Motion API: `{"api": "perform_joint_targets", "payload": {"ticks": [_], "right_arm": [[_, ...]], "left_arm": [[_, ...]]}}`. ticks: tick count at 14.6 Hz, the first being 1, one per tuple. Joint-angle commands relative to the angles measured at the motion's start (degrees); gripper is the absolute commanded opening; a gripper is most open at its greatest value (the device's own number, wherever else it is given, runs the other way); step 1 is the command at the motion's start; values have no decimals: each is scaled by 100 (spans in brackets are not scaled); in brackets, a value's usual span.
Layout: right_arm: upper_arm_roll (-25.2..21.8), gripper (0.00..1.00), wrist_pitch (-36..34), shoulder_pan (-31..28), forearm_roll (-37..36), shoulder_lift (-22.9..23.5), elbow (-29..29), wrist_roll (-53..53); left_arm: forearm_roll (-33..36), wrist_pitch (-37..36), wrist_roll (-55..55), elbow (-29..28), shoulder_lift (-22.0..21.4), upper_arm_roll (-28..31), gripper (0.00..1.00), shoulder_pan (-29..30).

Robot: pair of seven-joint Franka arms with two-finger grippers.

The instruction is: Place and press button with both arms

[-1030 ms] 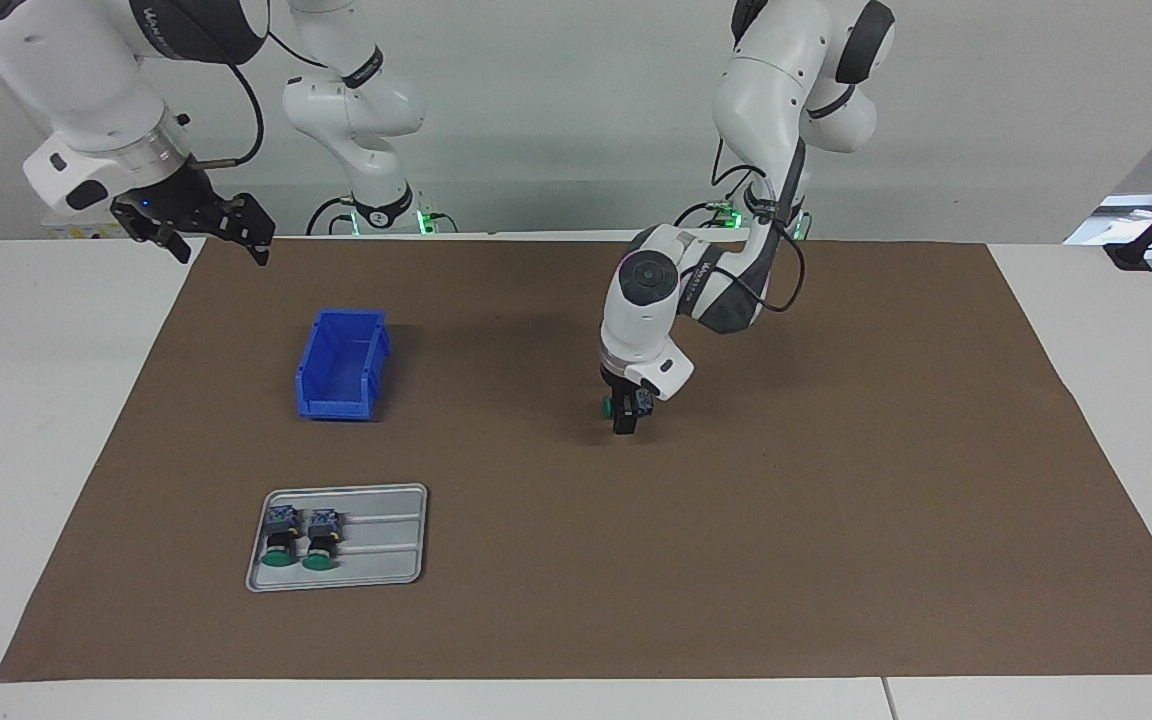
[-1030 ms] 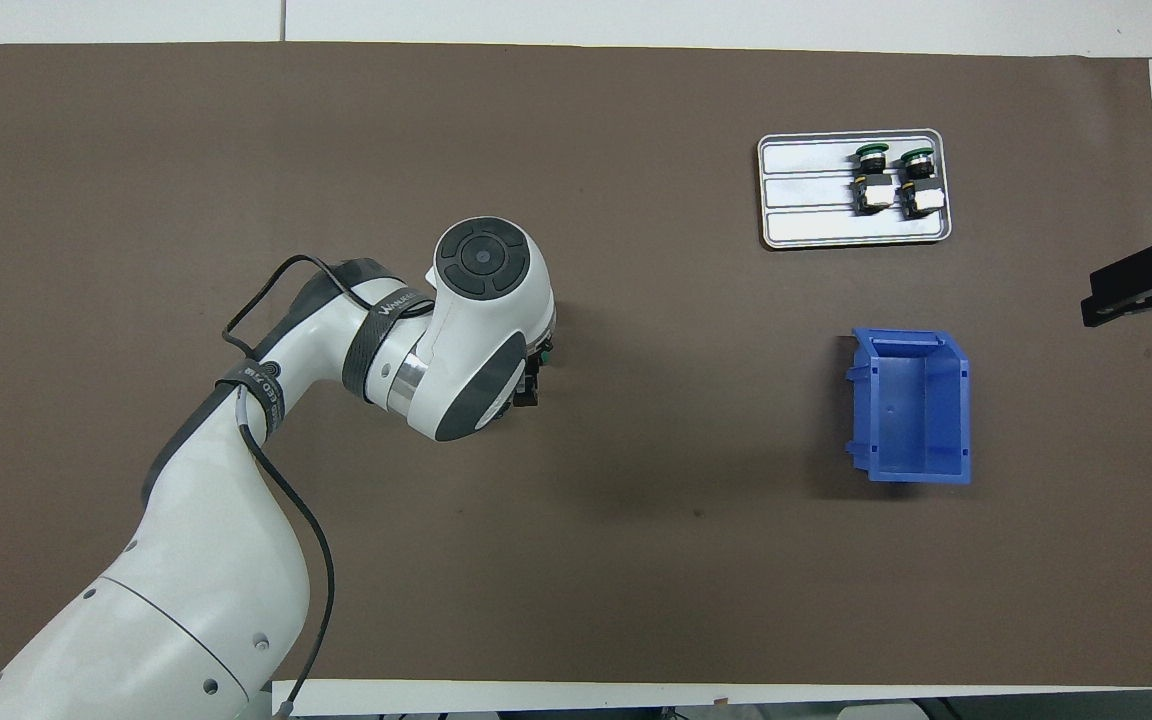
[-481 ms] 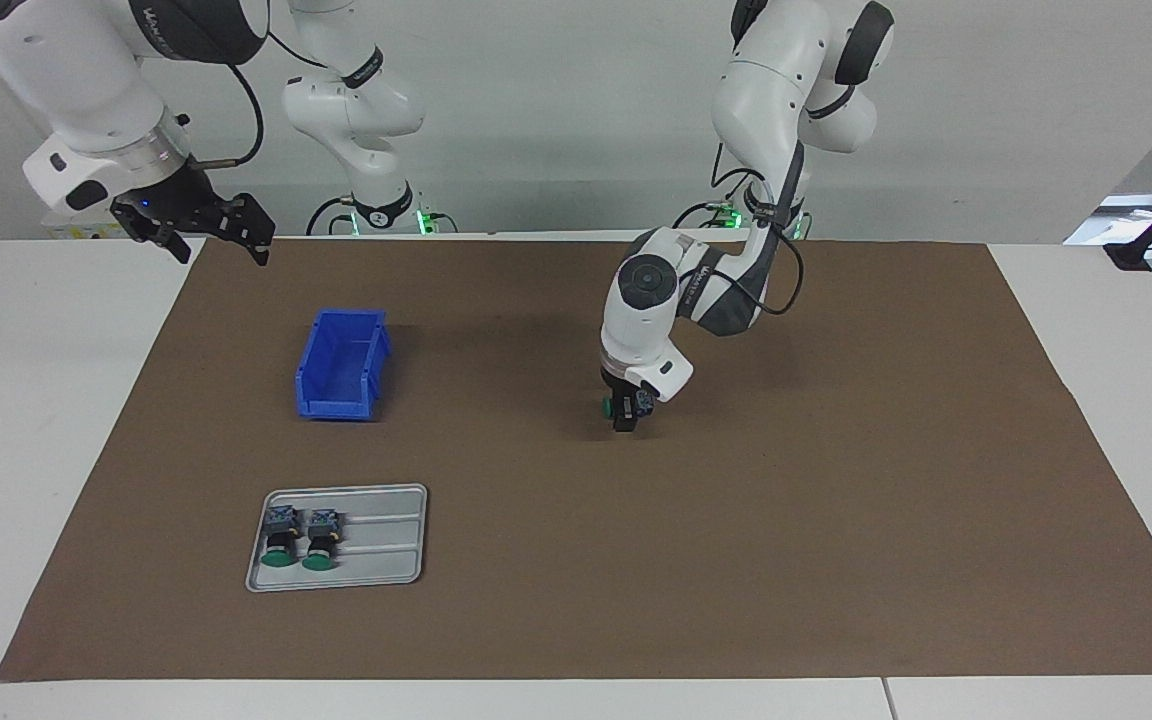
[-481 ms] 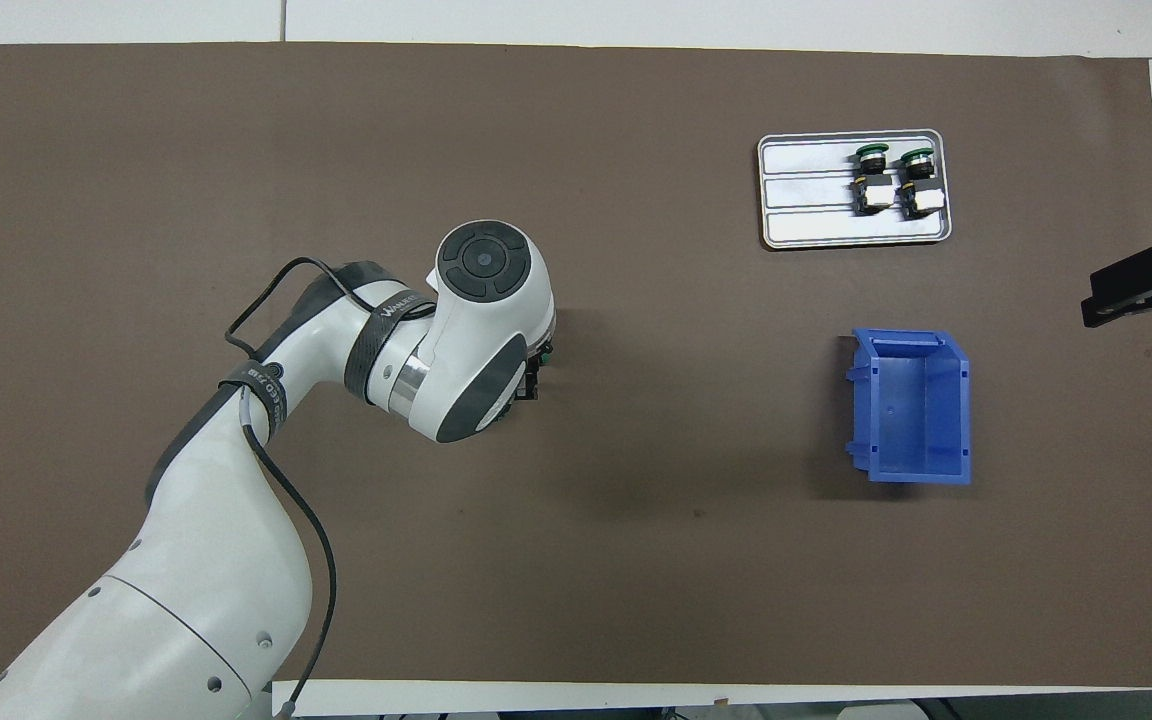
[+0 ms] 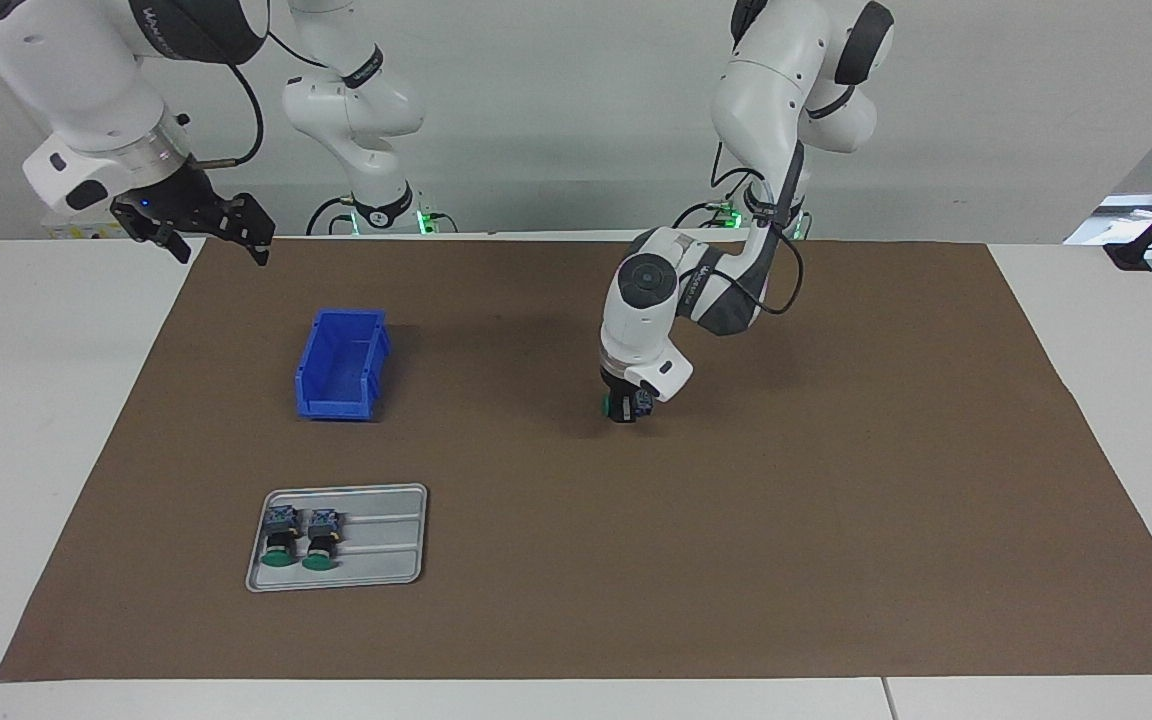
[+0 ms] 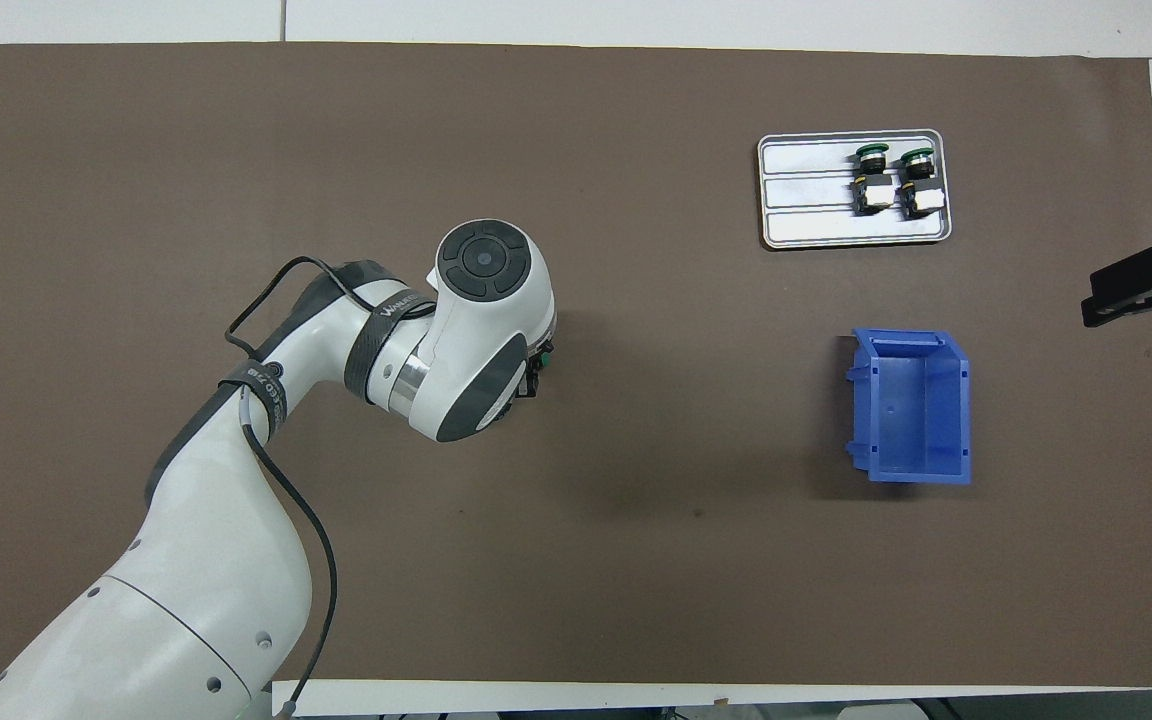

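— Where is the button [image 5: 628, 403]?
— Mid-mat, gripped in the left jaws [image 5: 624, 410]. The right jaws [image 5: 204, 232] hang wide over the worktop [image 5: 26, 400] edge.
— Containers?
— The blue bin [image 5: 341, 365] holds nothing; the grey tray [image 5: 376, 550] carries two buttons [image 5: 298, 538]. Brown mat [image 5: 836, 500], pale wall.

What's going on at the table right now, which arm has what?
The left gripper is low over the middle of the brown mat with a button between its fingers, the green cap sticking out sideways. The right gripper is open and waits above the mat's edge at the right arm's end of the table. Two more buttons lie in the grey tray, and the blue bin sits nearer to the robots than the tray.
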Motion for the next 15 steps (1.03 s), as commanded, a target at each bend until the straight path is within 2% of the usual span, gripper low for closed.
{"api": "perform_joint_targets", "payload": {"ticks": [1, 4, 8, 11, 15], "right_arm": [[-25, 99, 49, 11, 25, -146, -175, 58], [-25, 99, 49, 11, 25, -146, -175, 58], [-25, 99, 58, 11, 25, -146, -175, 58], [-25, 99, 49, 11, 25, -146, -175, 58], [-25, 99, 57, 11, 25, -146, -175, 58]], "left_arm": [[-23, 18, -5, 5, -75, 75, 21, -18], [-14, 9, 126, -22, -242, 84, 13, 43], [-84, -8, 329, -276, -865, 67, 12, 377], [-189, 18, 801, -539, -1068, 67, 12, 422], [-1295, 0, 1610, -636, -1147, 67, 12, 703]]}}
